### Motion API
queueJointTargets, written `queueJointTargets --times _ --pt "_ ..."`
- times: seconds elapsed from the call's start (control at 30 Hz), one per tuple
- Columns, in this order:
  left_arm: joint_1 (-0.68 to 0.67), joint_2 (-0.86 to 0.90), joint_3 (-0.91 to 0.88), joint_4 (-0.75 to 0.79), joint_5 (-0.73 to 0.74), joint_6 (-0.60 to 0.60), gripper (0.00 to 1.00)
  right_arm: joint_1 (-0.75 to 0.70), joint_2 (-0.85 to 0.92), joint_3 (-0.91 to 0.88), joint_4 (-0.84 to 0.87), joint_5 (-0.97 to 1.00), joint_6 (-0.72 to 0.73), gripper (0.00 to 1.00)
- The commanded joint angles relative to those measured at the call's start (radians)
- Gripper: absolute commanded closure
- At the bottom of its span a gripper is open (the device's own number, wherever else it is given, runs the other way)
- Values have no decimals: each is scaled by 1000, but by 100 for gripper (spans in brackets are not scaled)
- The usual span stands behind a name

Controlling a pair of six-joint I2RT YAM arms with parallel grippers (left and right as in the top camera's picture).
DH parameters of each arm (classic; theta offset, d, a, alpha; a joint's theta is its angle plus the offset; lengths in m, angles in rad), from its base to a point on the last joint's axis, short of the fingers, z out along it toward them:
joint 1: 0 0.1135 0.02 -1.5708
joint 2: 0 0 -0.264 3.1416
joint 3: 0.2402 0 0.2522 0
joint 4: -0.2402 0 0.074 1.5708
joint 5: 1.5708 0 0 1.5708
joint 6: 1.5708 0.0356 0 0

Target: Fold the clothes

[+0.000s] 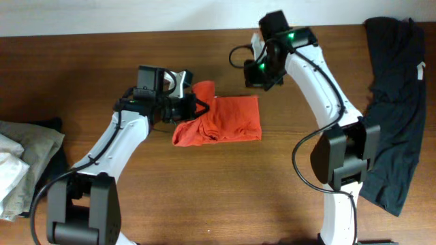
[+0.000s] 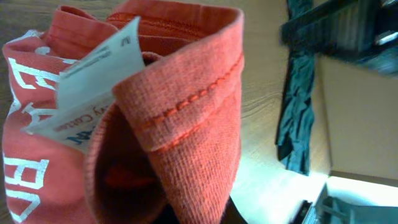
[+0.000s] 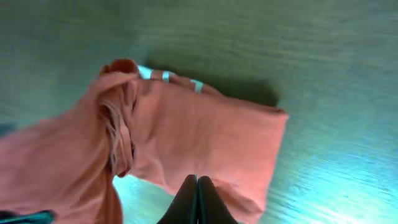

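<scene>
The wooden surface (image 1: pixel 204 204) shows open wood across its front middle and along its back edge, while a black garment (image 1: pixel 395 102) drapes down its right edge and a khaki and white pile (image 1: pixel 20 156) crowds its left edge. The red-orange T-shirt (image 1: pixel 228 119) lies partly folded at the centre, well apart from both, its right and lower edges fairly straight and its left side bunched and lifted. The left fingers (image 1: pixel 192 107) pinch that raised left corner beside the white neck tag (image 2: pixel 93 81), and the right fingers (image 3: pixel 196 199) hang pressed together, holding nothing, near the shirt's far right corner.
</scene>
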Motion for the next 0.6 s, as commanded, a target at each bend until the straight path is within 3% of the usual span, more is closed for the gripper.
queueJointTargets --times 0.0,0.33,0.37,0.43,0.5,0.57 --pt "-64 25 18 40 -47 -11 100 -43 -2 69 -35 31 2 96" --pt "-181 204 19 390 -66 -199 99 -87 -2 84 -113 30 -41 96" --pt "-187 219 19 418 -84 -233 98 -87 -2 84 -114 30 -41 96" --pt "-193 230 20 430 -106 -254 83 -87 -2 84 -117 30 -52 96" --pt "-195 230 21 444 -106 -257 82 -87 -2 83 -119 30 -53 96" --pt "-195 230 22 448 -106 -257 70 -87 -2 83 -120 30 -56 96"
